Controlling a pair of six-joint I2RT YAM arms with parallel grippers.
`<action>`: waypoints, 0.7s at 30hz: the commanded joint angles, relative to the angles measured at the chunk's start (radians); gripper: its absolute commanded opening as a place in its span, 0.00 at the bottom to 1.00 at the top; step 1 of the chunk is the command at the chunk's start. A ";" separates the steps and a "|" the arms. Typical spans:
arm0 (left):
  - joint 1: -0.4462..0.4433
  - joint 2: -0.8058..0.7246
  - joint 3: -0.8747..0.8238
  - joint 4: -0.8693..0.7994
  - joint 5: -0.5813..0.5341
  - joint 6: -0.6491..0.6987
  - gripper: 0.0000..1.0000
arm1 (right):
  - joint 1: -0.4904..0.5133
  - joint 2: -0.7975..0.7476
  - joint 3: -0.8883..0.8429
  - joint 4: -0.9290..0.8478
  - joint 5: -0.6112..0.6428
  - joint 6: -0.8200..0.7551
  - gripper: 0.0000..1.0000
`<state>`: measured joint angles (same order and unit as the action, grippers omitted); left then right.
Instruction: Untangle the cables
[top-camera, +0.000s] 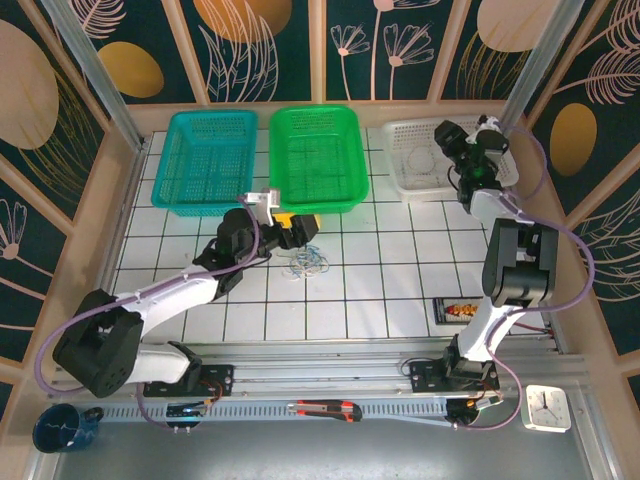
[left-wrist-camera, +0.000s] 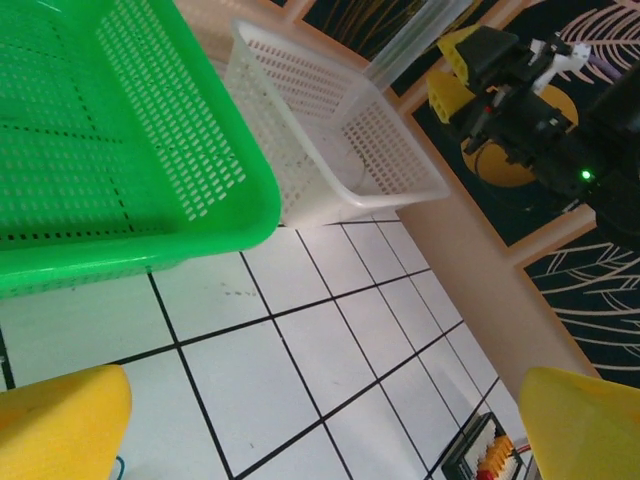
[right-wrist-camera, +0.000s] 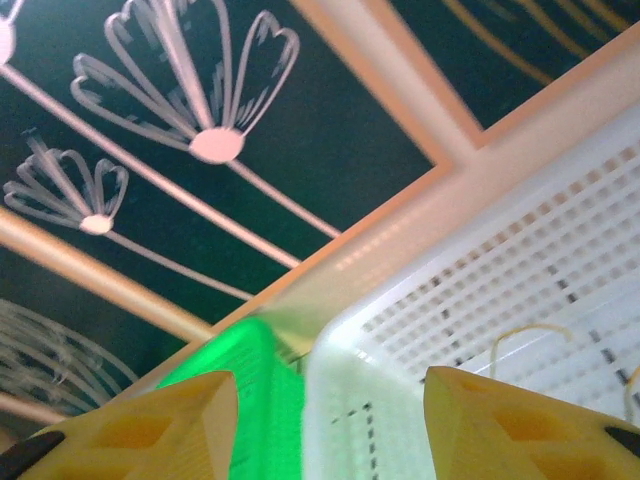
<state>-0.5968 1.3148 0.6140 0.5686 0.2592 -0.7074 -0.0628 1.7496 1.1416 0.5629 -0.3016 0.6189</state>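
desk (top-camera: 400, 275) far edge blocked: teal basket (top-camera: 200, 208), green basket (top-camera: 315, 205), white basket (top-camera: 420, 190) in a row | left arm (top-camera: 180, 290) slants from near-left corner to centre | right arm (top-camera: 515, 265) stands at right edge | small box (top-camera: 457, 310) near it | tiles right of cables (top-camera: 308, 262) free | tiles before teal basket crossed by left arm

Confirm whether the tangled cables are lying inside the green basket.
No: in the top view the cables lie on the tiled table in front of the green basket, beside the left gripper.
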 joint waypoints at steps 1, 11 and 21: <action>-0.004 -0.033 -0.029 -0.032 -0.061 -0.037 0.99 | 0.037 -0.108 -0.060 0.074 -0.083 0.045 0.52; -0.003 -0.078 -0.072 -0.136 -0.178 -0.123 0.99 | 0.241 -0.314 -0.232 -0.066 -0.104 -0.001 0.52; 0.026 -0.114 -0.142 -0.200 -0.229 -0.239 0.99 | 0.534 -0.394 -0.353 -0.238 -0.019 -0.071 0.52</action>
<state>-0.5900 1.2247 0.4999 0.4011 0.0593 -0.8803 0.4171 1.3834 0.8089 0.3954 -0.3641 0.5968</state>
